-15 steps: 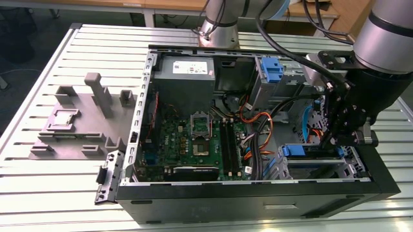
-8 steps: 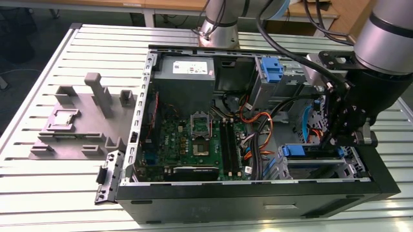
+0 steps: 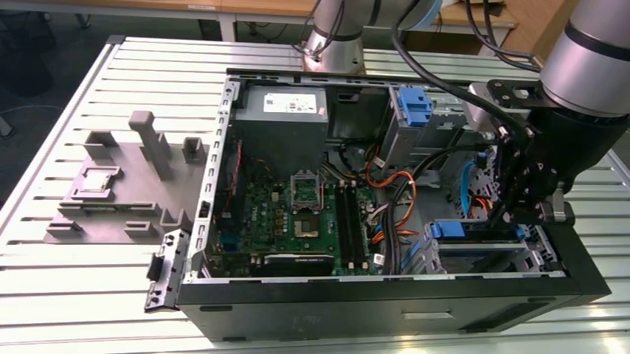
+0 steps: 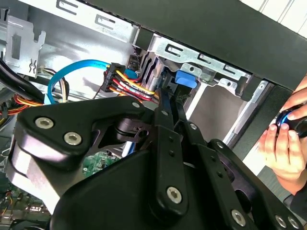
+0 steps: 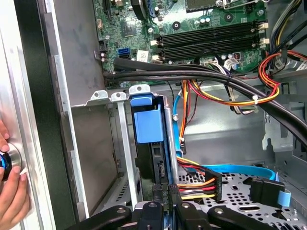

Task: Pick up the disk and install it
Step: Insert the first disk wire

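Note:
The disk stands on edge in the metal drive bay at the case's front corner. Its blue bracket tab faces the motherboard. In the exterior view that blue bracket shows at the bay on the exterior view's right. Just beyond it, my gripper reaches down into the case. In both wrist views my gripper has its two black fingers close together along the disk's thin edge, shut on it. The blue bracket tab sits just past the fingertips.
Red, yellow and orange power wires with a black connector and a blue data cable lie right beside the disk. A person's hand rests on a blue-ringed knob outside the case wall. An upright blue latch and a grey power-supply box stand at the back.

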Robot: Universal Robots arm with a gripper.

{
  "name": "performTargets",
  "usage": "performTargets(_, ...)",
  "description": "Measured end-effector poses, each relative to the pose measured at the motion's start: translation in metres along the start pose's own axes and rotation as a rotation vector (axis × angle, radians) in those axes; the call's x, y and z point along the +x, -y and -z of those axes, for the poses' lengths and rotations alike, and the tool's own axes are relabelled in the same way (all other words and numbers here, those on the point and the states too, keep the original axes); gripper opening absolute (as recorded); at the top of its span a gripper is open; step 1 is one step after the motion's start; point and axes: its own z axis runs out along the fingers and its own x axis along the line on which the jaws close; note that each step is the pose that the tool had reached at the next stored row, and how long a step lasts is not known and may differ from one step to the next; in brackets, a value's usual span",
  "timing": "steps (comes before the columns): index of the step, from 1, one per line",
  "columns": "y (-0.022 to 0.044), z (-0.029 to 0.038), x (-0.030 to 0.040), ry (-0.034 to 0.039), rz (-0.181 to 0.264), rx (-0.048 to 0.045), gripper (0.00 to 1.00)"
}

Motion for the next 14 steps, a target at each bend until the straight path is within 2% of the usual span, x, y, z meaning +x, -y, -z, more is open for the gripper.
performTargets(11, -0.0001, -0.0008, -0.0001, 0.002, 0.0, -0.0007, 0.18)
performTargets(12, -0.0001, -0.0008, -0.0001, 0.0018, 0.0, -0.0006, 0.24)
performTargets(14, 0.0, 0.0001, 0.0, 0.0009, 0.0, -0.0005, 0.24)
